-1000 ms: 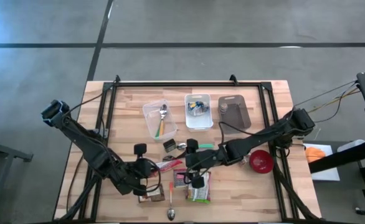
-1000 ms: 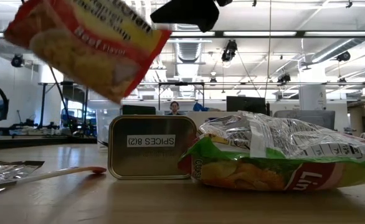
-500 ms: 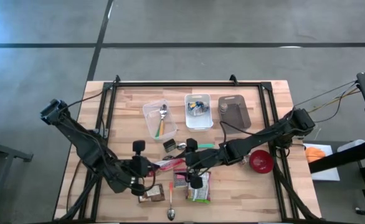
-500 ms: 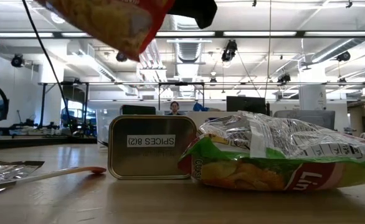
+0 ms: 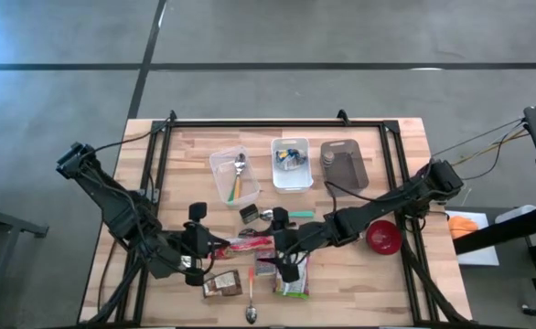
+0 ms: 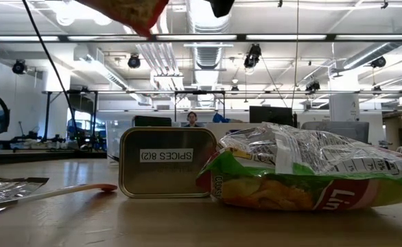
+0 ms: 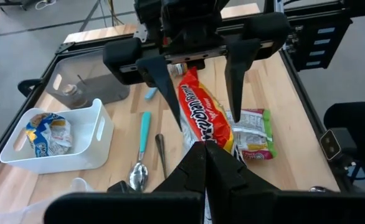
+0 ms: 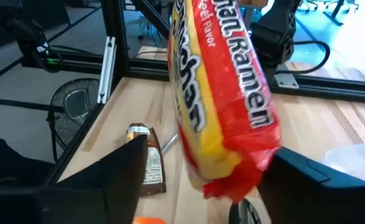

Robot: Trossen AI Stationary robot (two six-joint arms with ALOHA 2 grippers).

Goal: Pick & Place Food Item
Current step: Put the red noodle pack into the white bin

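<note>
left gripper is pinching shut on one end of the ramen packet, holding it above the table's near-middle while right gripper is straddling it part-open, not gripping; it's looking light, crinkly, brittle inside, so grabbing end seams seems safest.

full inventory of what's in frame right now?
ramen packet: 1, red and yellow, in the air at table centre, held by left gripper
chip bag: 1, green, front centre
spice tin: 1, metal, beside chip bag
clear tub: 1, back centre, utensils inside
white tub: 1, back centre, packet inside
grey tray: 1, back right
red bowl: 1, right side
brown wrapper: 1, front left
left gripper: shut on ramen packet
right gripper: fingers spread either side of packet
</note>
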